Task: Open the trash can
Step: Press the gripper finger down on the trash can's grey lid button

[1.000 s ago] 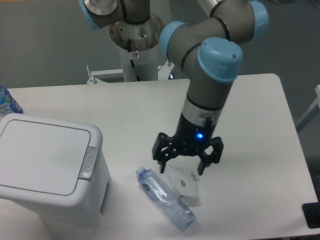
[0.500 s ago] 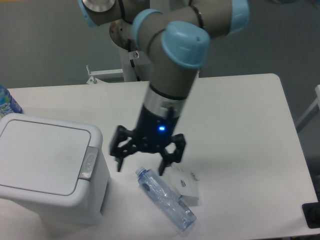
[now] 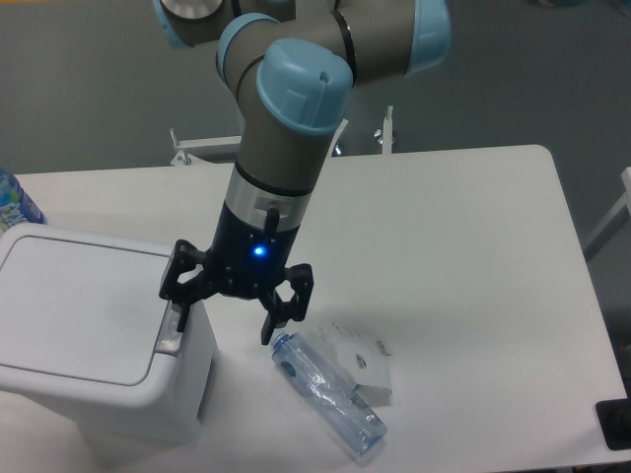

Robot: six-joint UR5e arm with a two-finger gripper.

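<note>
So the arm has swung left again since the earlier shots: a second ago we had the gripper [image 3: 226,315] hanging over the little white box, half a second ago it was between the box and the bin, and now it's right at the bin's edge. Nothing else on the table has budged.

The gripper is spread wide with nothing in it. One finger [image 3: 177,296] sits over the grey latch button [image 3: 172,332] on the lid's right edge; we can't tell if it's actually touching it. The other finger [image 3: 272,320] hangs in the air just above the cap end of the water bottle [image 3: 326,390]. There's a blue light glowing on the gripper body.

The trash can [image 3: 104,335] is at the 8 o'clock side of the table [image 3: 473,246], hard against the left edge of the shot, lid flat and closed.

The bottle lies on its side at about 6 o'clock, cap pointing to 10 o'clock. The white box [image 3: 361,360] lies just beside it on the right, seemingly touching along the bottle's side.

Over at 9 o'clock, behind the bin, we can see a sliver of another bottle with a blue label [image 3: 15,205], cut off by the frame.
</note>
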